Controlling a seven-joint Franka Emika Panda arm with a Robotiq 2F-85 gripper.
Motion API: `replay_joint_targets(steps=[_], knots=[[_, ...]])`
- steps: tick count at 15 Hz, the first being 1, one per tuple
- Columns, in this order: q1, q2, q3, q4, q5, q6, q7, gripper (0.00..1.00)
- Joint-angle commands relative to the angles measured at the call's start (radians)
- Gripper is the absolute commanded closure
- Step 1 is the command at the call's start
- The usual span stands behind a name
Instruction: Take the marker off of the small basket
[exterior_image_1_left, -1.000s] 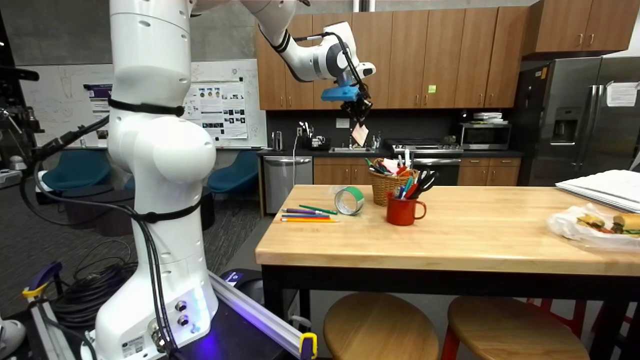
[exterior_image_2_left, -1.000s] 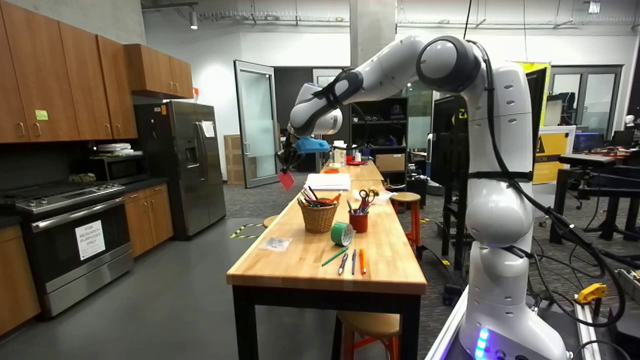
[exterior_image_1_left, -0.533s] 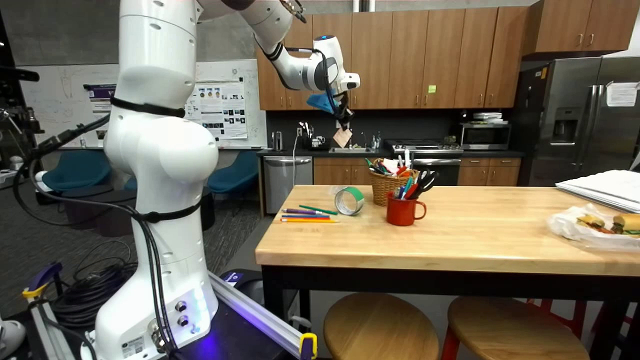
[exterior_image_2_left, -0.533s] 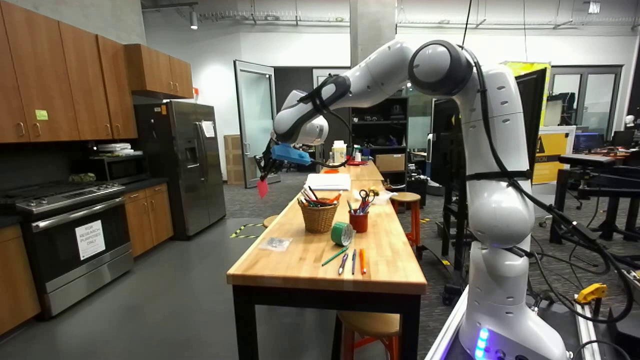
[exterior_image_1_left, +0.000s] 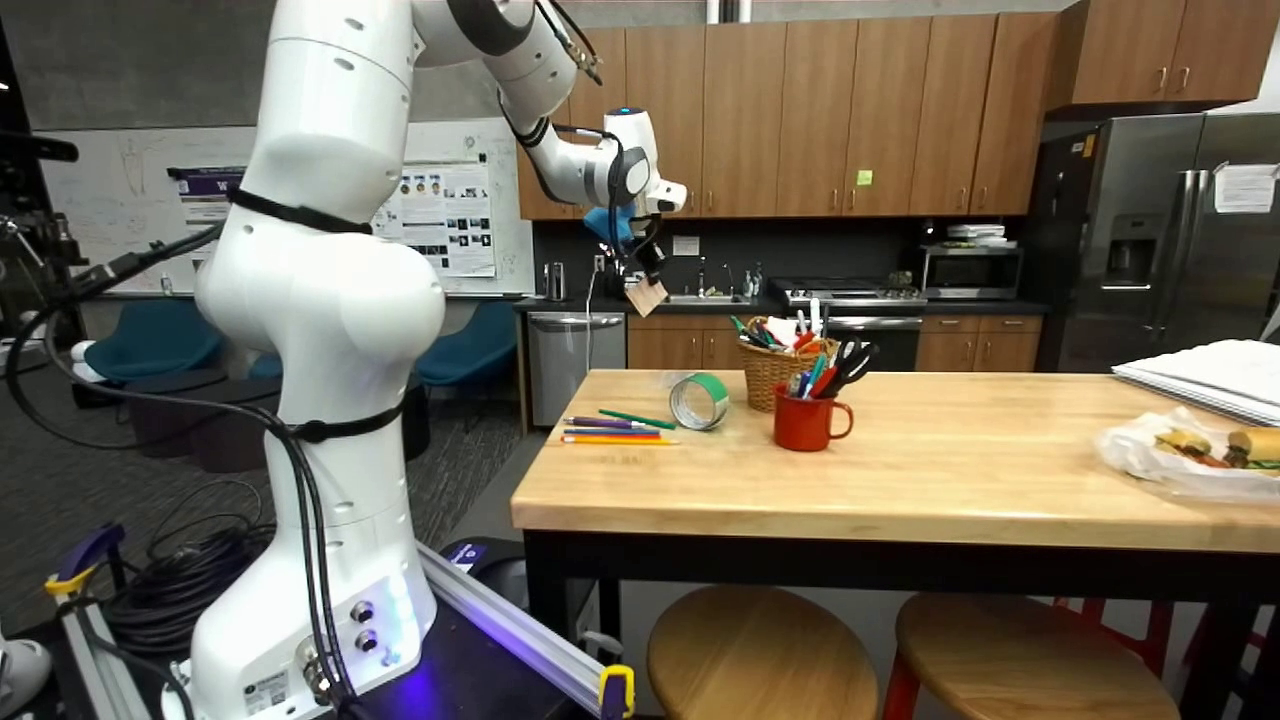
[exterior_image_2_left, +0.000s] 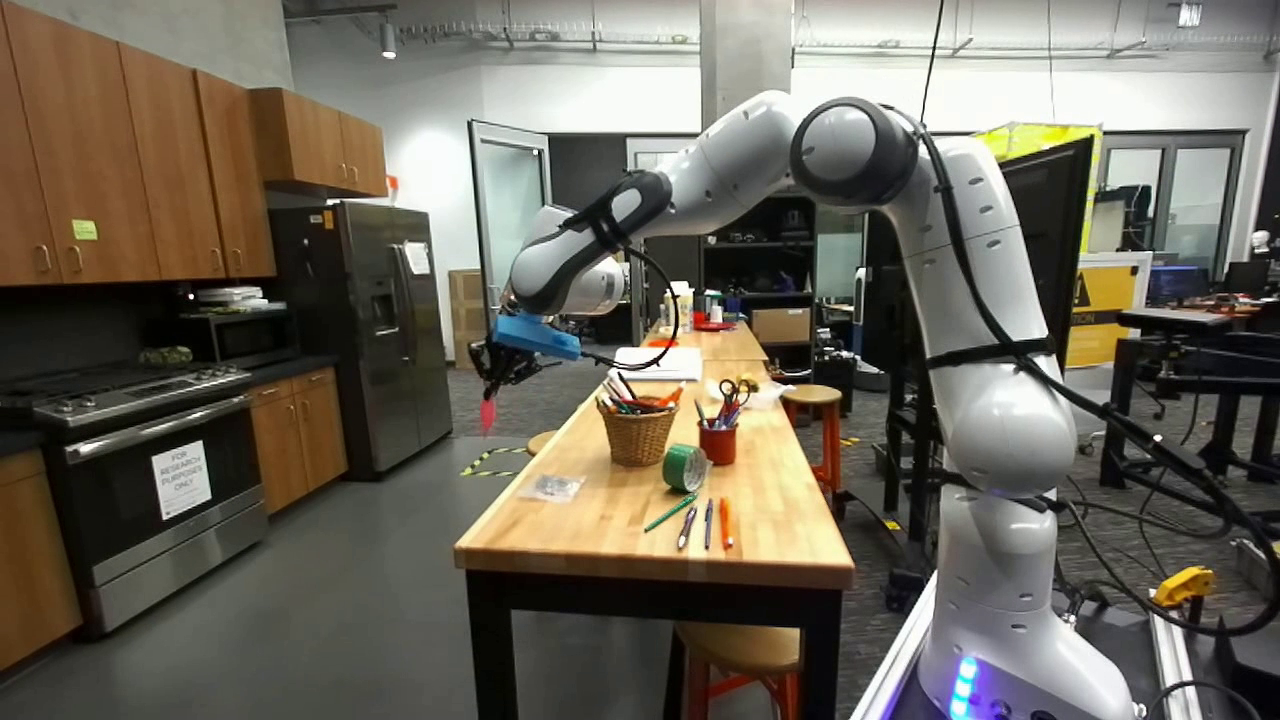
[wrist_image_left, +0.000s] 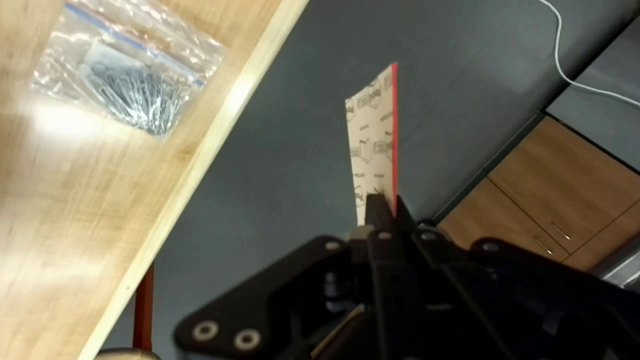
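Note:
A red mug (exterior_image_1_left: 803, 425) is on the wooden table, with markers, pens and black-handled scissors standing in it. The red mug also shows in an exterior view (exterior_image_2_left: 717, 445), and is out of the wrist view. My gripper (wrist_image_left: 392, 205) is shut on a thin square card (wrist_image_left: 371, 140), pale and printed on one face and red on the other. In both exterior views the card (exterior_image_1_left: 646, 296) (exterior_image_2_left: 487, 416) hangs below the fingers, well away from the mug. In the wrist view the card hangs over the grey floor, beyond the table's edge.
A wicker basket (exterior_image_2_left: 638, 440) with pens stands beside the mug. A green tape roll (exterior_image_1_left: 699, 401) and several loose pens and pencils (exterior_image_1_left: 618, 430) lie nearby. A bag of paper clips (wrist_image_left: 140, 90) lies near the table edge (wrist_image_left: 200, 170). A wrapped sandwich (exterior_image_1_left: 1190, 450) lies farther along.
In both exterior views my gripper has moved left and down, carrying the card, and the card has turned. The mug, basket and table items have not moved.

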Motion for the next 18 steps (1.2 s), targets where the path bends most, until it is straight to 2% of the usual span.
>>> replay_joint_targets(steps=[1,4,8,13,18], knots=[[0.017,-0.035,-0.001,-0.017,0.012,-0.079,0.056,1.00],[0.007,-0.055,0.012,-0.052,0.039,-0.122,0.047,1.00],[-0.021,-0.095,0.030,-0.144,0.138,-0.139,-0.022,1.00],[-0.050,-0.158,0.026,-0.284,0.240,-0.121,-0.115,1.00],[-0.080,-0.187,0.019,-0.379,0.270,-0.070,-0.195,1.00]])
